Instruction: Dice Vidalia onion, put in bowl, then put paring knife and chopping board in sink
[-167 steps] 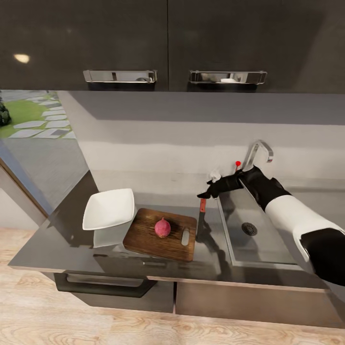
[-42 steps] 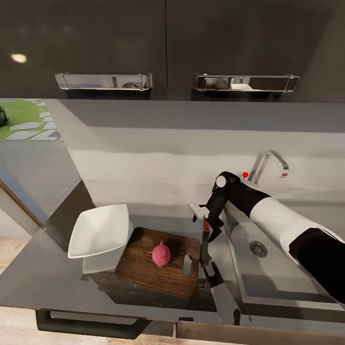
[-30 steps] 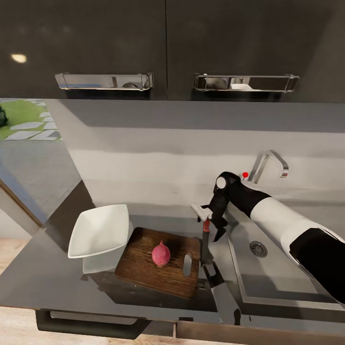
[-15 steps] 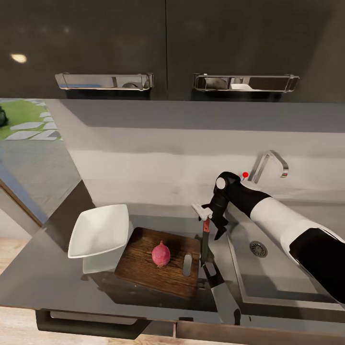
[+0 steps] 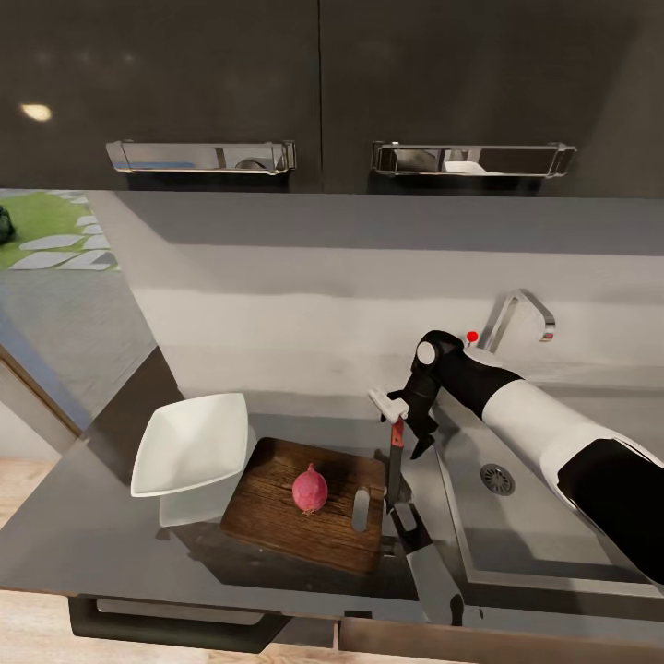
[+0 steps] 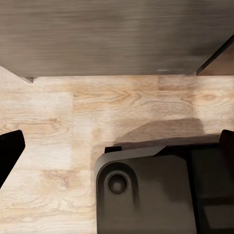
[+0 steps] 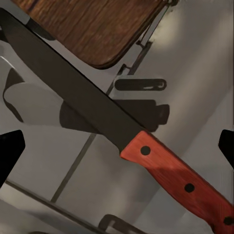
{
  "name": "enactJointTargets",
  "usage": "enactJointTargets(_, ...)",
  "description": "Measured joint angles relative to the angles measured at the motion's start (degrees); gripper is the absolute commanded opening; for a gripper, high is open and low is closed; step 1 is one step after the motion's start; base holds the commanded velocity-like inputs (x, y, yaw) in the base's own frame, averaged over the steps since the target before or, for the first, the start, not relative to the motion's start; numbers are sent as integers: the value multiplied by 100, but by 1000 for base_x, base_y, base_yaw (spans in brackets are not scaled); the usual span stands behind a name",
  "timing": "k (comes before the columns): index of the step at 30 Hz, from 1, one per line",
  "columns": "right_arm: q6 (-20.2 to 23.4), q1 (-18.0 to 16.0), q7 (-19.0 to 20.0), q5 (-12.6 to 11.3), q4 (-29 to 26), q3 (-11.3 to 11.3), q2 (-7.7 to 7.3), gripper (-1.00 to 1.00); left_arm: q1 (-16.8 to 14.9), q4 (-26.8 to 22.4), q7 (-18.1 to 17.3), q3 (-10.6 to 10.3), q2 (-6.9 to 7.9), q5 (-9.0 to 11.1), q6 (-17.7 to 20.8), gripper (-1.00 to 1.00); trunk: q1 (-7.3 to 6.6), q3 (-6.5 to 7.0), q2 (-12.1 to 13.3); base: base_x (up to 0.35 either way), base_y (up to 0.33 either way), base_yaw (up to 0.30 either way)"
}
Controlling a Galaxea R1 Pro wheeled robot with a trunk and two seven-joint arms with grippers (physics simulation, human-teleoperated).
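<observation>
The Vidalia onion (image 5: 310, 489) stands on the dark wooden chopping board (image 5: 277, 516), on the countertop (image 5: 101, 544) left of the sink (image 5: 544, 544). The white bowl (image 5: 191, 443) sits just left of the board. Between board and sink lies the paring knife (image 5: 395, 461), red handle toward the wall. My right gripper (image 5: 403, 420) hangs just above that handle, pointing down. In the right wrist view the right gripper (image 7: 118, 151) is open, with the knife (image 7: 146, 151) lying slantwise between the two fingertips (image 7: 9, 156) and a corner of the board (image 7: 97, 29) beyond. My left gripper (image 6: 117, 148) is open with nothing in it.
The chrome tap (image 5: 521, 314) with its red knob (image 5: 472, 337) rises behind the sink, close to my right arm. Dark wall cabinets (image 5: 323, 83) hang overhead. The left wrist view looks down on wooden floor (image 6: 73, 122), a cabinet front and the robot's dark base (image 6: 146, 190).
The camera has moved closer since the earliest frame. My right gripper came from beside the tap to above the knife handle, then shifted slightly right; over the last half second nothing has visibly moved.
</observation>
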Motion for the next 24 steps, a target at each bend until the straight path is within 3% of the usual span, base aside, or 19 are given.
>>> enactJointTargets(14,-28,-2,-270,4,0,10,14,100,-1,-10,0,3,0,0,0,100,0,0,0,6,-4,0)
enactJointTargets(24,14,-1,-302,308,5,9,41,100,-1,-9,0,4,0,1,-2,100,0,0,0,83,-86,0)
